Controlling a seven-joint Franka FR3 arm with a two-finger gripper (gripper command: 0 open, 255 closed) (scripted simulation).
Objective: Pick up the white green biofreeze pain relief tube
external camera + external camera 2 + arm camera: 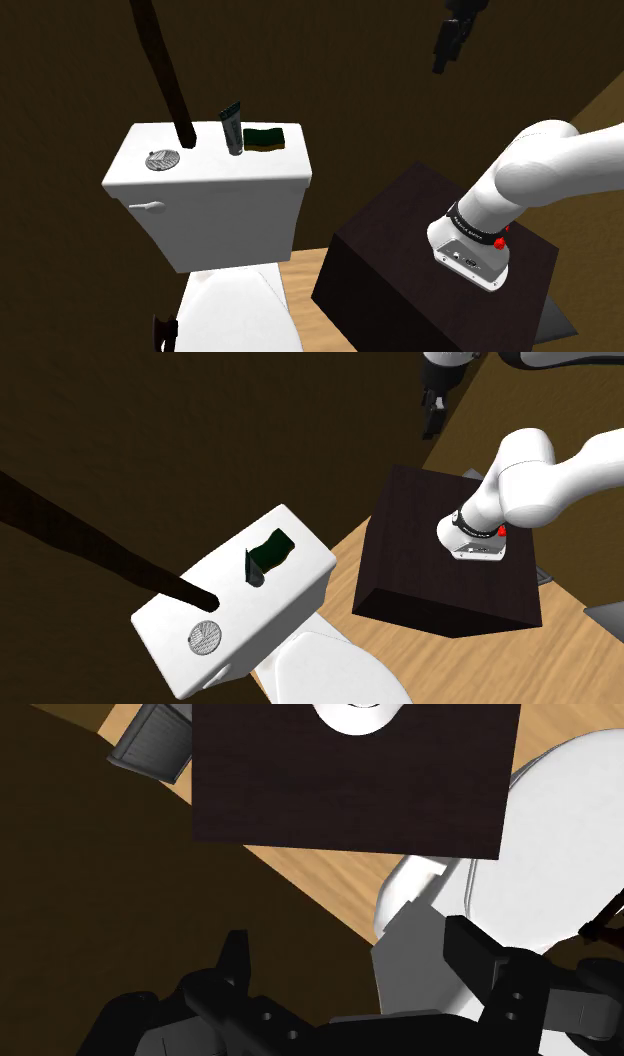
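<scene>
Overhead, fingers [236, 956] apart, tube [232, 128] upright beside sponge [264, 139]

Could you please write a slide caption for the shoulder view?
Open gripper hangs high, far from the grey tube standing beside a dark green sponge on the white toilet tank.

i see the dark grey tube [232, 131] standing on end on the white tank lid [215, 172], just beside a green sponge [264, 139].
</scene>
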